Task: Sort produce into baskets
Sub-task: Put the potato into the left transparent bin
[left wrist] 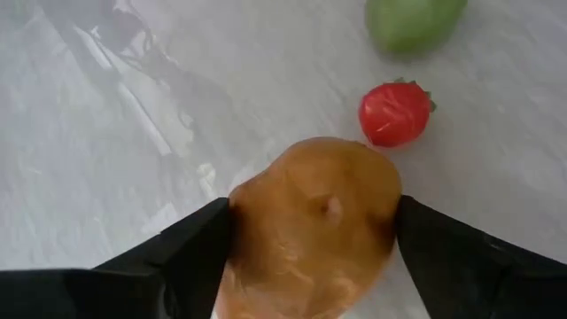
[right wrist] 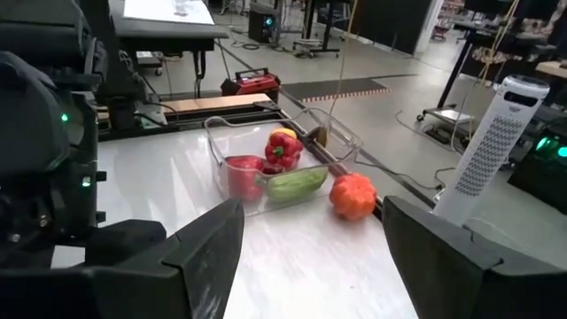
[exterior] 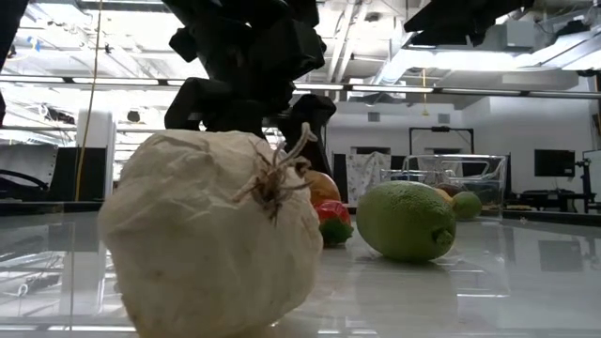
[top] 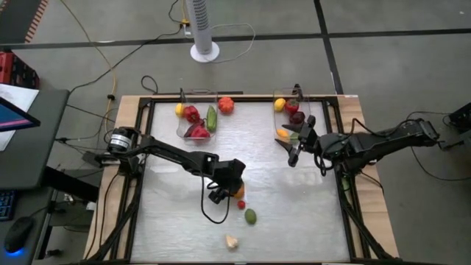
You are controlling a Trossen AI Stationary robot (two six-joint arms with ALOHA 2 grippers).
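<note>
Left hand (left wrist: pixel 310 239) grasping smooth orange rounded toy fruit (left wrist: pixel 310 221) between both fingers, on pale surface (left wrist: pixel 115 133); small red toy strawberry (left wrist: pixel 394 112) just beside. Right hand (top: pixel 294 151) released, empty.

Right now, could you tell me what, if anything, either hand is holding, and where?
The left hand grips the round orange toy fruit by its opposite sides; the right hand holds nothing.
</note>
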